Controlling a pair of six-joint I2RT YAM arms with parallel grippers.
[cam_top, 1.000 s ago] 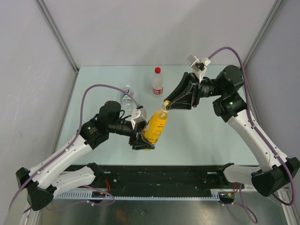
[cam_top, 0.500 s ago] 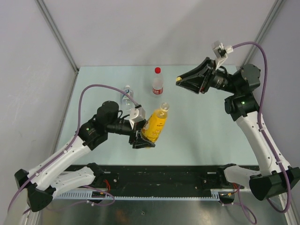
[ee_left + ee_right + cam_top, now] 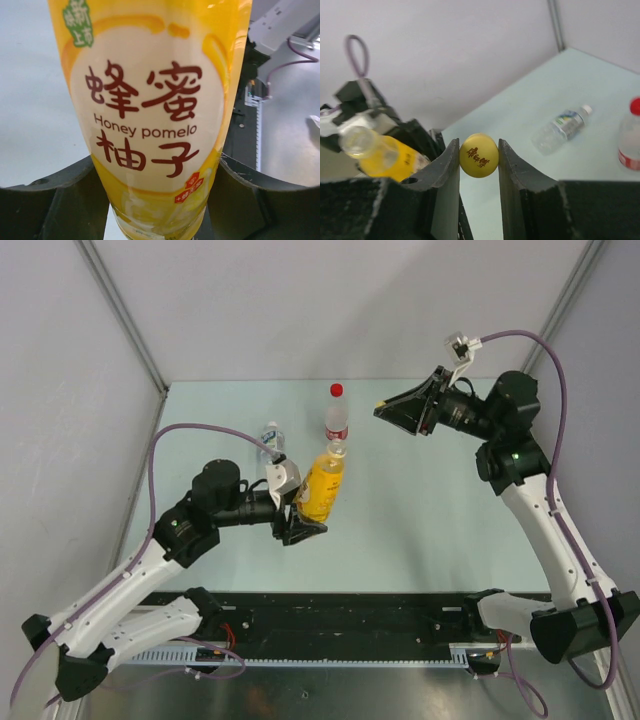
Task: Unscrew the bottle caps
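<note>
Right pincer [image 3: 385, 408] is clamped on the yellow cap [image 3: 479, 155]. The cap is pinched by its rim between the two black fingers and held in the air just right of the middle of the tabletop [image 3: 430, 520], a short way to the right of the orange and red-label bottles. Left pincer [image 3: 300, 525] is clamped round the lower body of the orange bottle [image 3: 322, 485], which leans with its neck pointing far. I judge that this grip is there to stop the body turning while the other arm works the top. The neck is open, so this cap is off. The bottle is full of yellow-orange drink and has a cream label reading "Honey pomelo". Just beyond it stands the red-label bottle [image 3: 337, 425], its red cap [image 3: 336, 390] on. To the left the blue-label bottle [image 3: 560, 129] lies on its side, white cap [image 3: 587, 109] on. Two caps look left to do.
</note>
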